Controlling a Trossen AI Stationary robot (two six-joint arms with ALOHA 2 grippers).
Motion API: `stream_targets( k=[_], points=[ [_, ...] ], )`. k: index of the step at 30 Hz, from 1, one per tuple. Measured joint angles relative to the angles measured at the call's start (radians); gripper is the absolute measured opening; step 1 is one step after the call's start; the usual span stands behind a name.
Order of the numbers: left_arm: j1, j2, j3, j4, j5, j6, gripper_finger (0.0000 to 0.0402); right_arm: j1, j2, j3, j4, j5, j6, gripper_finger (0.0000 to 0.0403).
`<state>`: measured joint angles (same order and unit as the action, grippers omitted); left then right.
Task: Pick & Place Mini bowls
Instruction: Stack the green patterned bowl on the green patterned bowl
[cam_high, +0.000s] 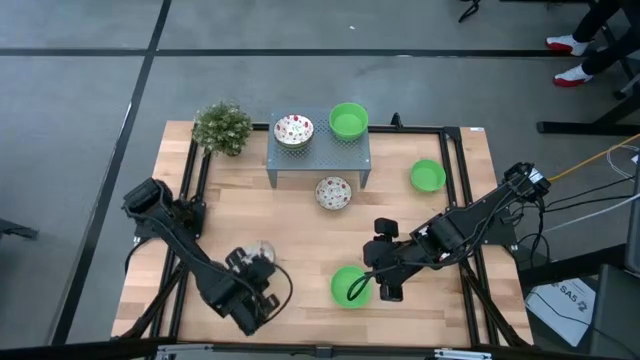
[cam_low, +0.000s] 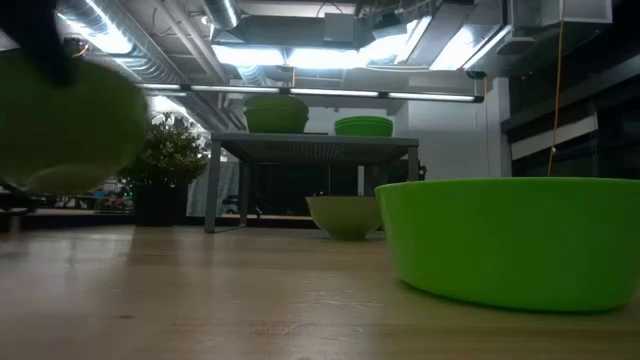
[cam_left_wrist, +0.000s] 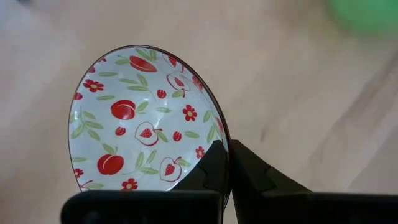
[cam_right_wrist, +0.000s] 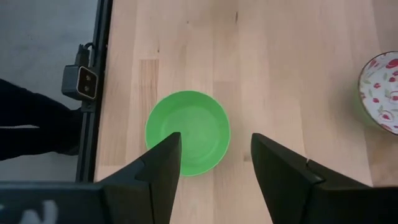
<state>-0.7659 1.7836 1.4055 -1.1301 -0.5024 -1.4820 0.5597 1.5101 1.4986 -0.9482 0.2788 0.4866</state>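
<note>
My left gripper (cam_high: 258, 264) is at the table's near left, shut on a white mini bowl with red fruit and flower pattern (cam_left_wrist: 140, 118). My right gripper (cam_right_wrist: 216, 142) hangs open above a green mini bowl (cam_right_wrist: 188, 132) near the front edge, touching nothing. A second patterned bowl (cam_high: 293, 129) and a green bowl (cam_high: 348, 120) sit on the grey perforated stand (cam_high: 318, 157). A third patterned bowl (cam_high: 333, 192) rests on the table in front of the stand. Another green bowl (cam_high: 427, 176) rests at the right. My left gripper pinches the patterned bowl's rim (cam_left_wrist: 227, 138), one finger (cam_left_wrist: 211, 167) inside the bowl and the other (cam_left_wrist: 250, 169) outside. The bowl is lifted clear of the table and tilted, its inside turned toward the wrist camera. In the low view it shows blurred above the tabletop (cam_low: 60, 120).
A small potted plant (cam_high: 222, 127) stands at the far left corner beside the stand. A black frame (cam_high: 462, 200) runs along the table's sides. Bare wood lies between the two grippers and in the table's middle (cam_high: 300, 235).
</note>
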Motion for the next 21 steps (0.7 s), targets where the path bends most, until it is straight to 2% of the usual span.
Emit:
stream_targets(
  k=[6,12,21],
  points=[
    [0.055,-0.103,0.0,-0.002,-0.202,0.027,0.0003,0.0,0.0,0.0,-0.011,0.033,0.001,0.0194],
    [0.135,-0.229,0.0,0.009,-0.342,0.155,0.0003,0.0,0.0,0.0,-0.024,0.045,-0.027,0.0194],
    [0.266,-0.375,0.001,0.172,-0.427,0.495,0.0003,-0.031,0.0,0.0,-0.024,0.045,-0.077,0.0194]
  ],
)
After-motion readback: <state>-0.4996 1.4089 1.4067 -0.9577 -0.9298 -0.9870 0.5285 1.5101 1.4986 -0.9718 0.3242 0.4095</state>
